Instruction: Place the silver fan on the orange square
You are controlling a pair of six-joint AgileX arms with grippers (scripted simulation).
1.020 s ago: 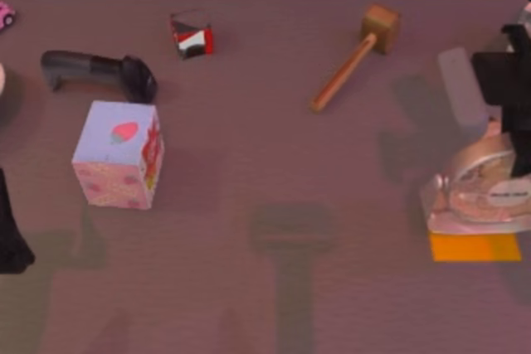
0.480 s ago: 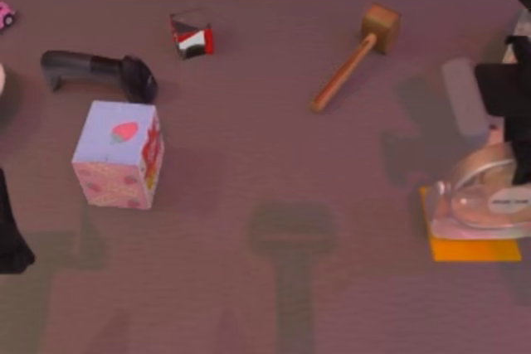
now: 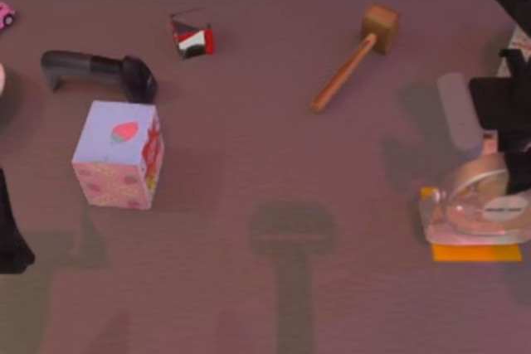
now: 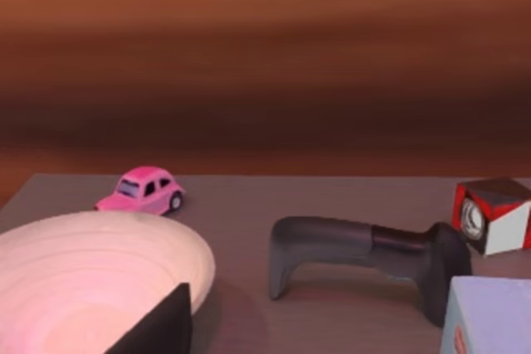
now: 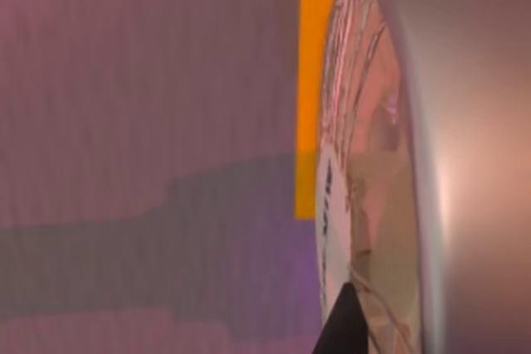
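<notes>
At the right edge of the top view, the silver fan point(image 3: 483, 209) is seen lying over the orange square point(image 3: 476, 252), whose lower strip and left corner alone show, so the placement is judged nearly complete. The right gripper point(image 3: 506, 143) is positioned just above the fan, presumably to steady it; whether its jaws grip cannot be told. The left arm point(image 3: 12, 234) is parked at the left edge.
</notes>
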